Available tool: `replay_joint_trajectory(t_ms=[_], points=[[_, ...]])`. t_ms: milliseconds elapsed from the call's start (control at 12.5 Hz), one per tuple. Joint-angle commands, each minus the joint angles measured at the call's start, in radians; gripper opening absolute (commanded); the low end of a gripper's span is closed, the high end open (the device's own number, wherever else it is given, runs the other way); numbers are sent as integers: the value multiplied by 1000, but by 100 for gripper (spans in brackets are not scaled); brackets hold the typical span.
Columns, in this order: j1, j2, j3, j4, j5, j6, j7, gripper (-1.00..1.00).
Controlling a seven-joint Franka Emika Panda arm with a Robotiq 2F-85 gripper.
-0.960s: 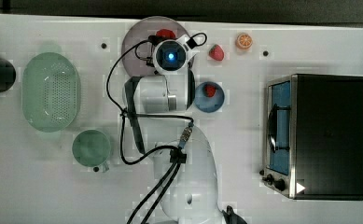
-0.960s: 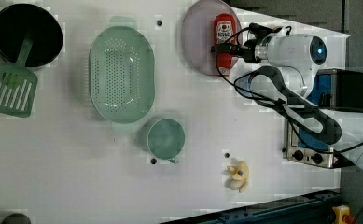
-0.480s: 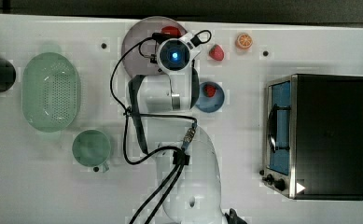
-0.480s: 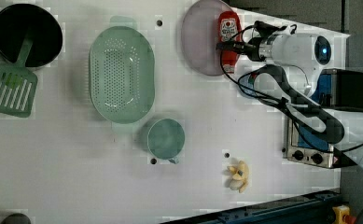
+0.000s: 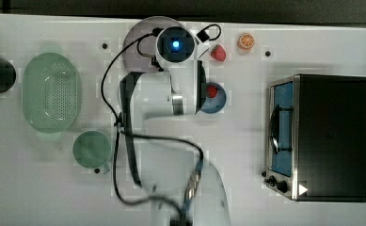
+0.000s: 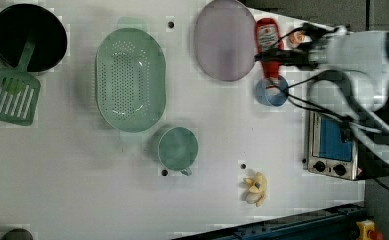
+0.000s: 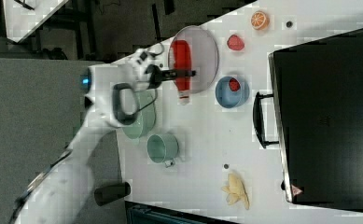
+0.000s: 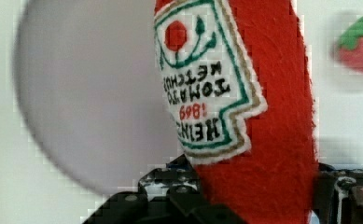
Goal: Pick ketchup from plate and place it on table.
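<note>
The white counter (image 6: 82,200) is where the bottle must end, and it is not there yet. The big pale plate (image 6: 222,45) has nothing on it in the left view. The hand (image 6: 269,57) is closed around the red ketchup (image 6: 267,37) and holds it in the air, beside the plate's edge. I think only the putting down and letting go remain.

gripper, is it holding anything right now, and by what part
Yes: the gripper is shut on the slim red ketchup squeeze bottle, a finger on each side of its body just past the white label. In the left view the bottle looks lifted off the pale lilac round plate.
</note>
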Motion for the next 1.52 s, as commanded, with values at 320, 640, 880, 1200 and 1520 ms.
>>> replay_joint_trajectory(t_ms=[320, 640, 880, 1200, 1520], points=[[-27, -323, -5, -161, -4, -150, 6, 23], [-40, -416, -27, -328, 7, -157, 14, 23], [-49, -412, -52, -411, 53, -155, 95, 23], [-52, -342, -65, -447, 60, -99, 126, 23], [-54, -252, -66, -457, 61, -2, 126, 51]])
